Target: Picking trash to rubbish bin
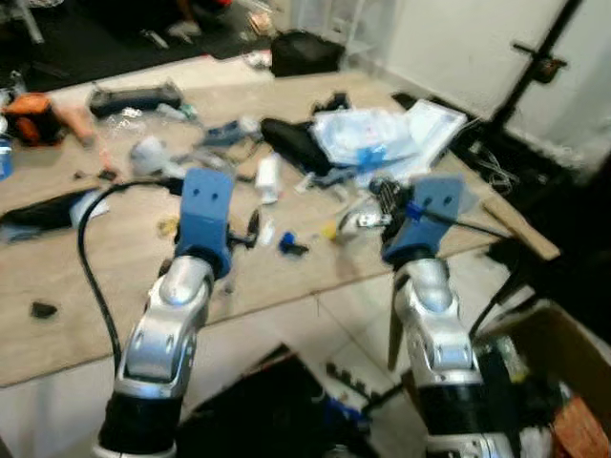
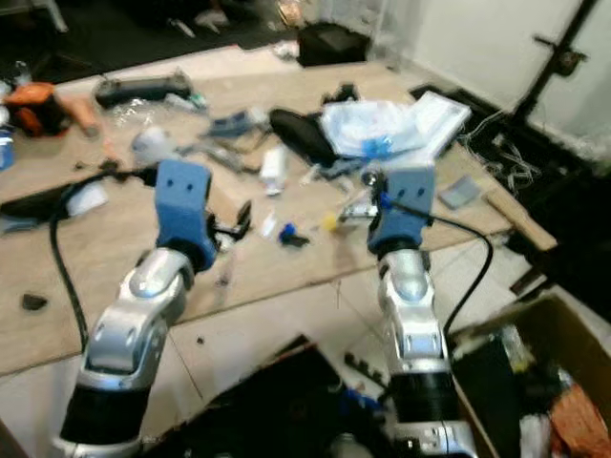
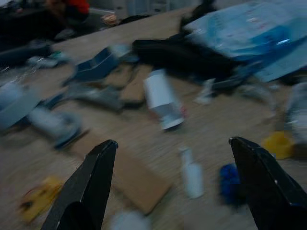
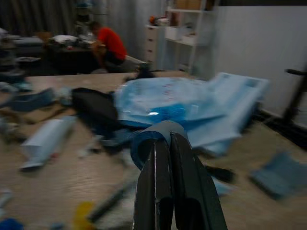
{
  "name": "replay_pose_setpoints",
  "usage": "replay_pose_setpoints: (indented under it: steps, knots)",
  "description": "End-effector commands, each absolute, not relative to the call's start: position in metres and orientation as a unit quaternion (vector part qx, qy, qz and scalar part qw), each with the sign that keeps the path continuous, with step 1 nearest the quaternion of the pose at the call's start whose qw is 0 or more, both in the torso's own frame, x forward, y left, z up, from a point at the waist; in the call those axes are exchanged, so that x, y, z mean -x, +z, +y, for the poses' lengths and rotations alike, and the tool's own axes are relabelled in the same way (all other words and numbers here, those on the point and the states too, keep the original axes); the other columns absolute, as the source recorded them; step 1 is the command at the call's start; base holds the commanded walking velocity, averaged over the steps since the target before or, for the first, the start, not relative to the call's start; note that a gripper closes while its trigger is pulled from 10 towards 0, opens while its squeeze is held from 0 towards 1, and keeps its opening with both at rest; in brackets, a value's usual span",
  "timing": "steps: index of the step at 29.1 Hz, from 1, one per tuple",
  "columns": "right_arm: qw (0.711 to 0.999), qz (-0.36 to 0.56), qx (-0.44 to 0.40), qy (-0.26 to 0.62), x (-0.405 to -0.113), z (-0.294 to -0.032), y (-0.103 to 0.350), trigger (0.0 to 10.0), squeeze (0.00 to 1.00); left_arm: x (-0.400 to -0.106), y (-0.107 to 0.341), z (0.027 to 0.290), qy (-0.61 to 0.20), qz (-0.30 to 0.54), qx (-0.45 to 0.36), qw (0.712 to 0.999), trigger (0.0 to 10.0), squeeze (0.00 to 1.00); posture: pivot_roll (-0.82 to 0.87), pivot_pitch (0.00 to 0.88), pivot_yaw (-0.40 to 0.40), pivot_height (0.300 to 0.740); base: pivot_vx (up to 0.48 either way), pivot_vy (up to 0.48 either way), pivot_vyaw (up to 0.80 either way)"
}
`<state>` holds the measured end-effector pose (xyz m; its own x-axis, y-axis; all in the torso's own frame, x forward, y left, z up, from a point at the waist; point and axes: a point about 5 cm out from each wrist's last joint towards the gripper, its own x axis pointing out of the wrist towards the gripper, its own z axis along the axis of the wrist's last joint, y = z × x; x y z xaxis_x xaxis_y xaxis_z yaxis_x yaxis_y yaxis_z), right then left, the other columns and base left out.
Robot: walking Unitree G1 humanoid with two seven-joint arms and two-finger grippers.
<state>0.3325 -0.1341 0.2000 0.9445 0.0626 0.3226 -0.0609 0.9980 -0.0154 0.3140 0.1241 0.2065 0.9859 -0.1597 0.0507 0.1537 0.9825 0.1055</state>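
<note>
Plywood counter (image 1: 57, 315) strewn with litter lies before the robot, both arms raised over its near edge. Left hand (image 3: 175, 179) hovers with fingers spread wide and holds nothing; just ahead of it lie a small white vial (image 3: 191, 172), its long axis running away from the hand, and a larger white box (image 3: 162, 99) beyond, tilted, one end nearer. Right hand (image 4: 175, 184) has its fingers pressed together; a blue roll (image 4: 153, 139) is gripped at the tips. A cardboard box (image 1: 563, 382) stands on the floor beside the right arm, seemingly the bin. Judged stage: carrying trash to the bin. Next, the left hand would need lowering over a piece and closing across its narrow width.
</note>
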Motion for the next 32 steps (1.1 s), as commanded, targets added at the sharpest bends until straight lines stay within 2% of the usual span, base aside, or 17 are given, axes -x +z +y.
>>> replay_pose_setpoints:
  steps: [1, 22, 32]
  knots:
    - [0.986, -0.167, -0.002, 0.029, -0.3302, -0.1342, 0.2025, 10.0, 0.00, -0.3132, 0.2046, 0.1256, -0.081, -0.025, -0.056, 0.995, 10.0, 0.00, 0.14, 0.153, -0.044, 0.740, 0.000, 0.000, -0.80]
    - [0.989, -0.147, -0.005, 0.029, -0.3278, -0.1344, 0.2008, 10.0, 0.00, -0.3113, 0.2001, 0.1236, -0.103, -0.012, -0.059, 0.993, 10.0, 0.00, 0.14, 0.147, -0.052, 0.740, 0.000, 0.000, -0.80]
    - [0.991, -0.136, -0.007, 0.014, -0.3264, -0.1390, 0.1970, 10.0, 0.00, -0.3110, 0.2003, 0.1209, -0.122, -0.016, -0.065, 0.990, 10.0, 0.00, 0.14, 0.153, -0.031, 0.740, 0.000, 0.000, -0.80]
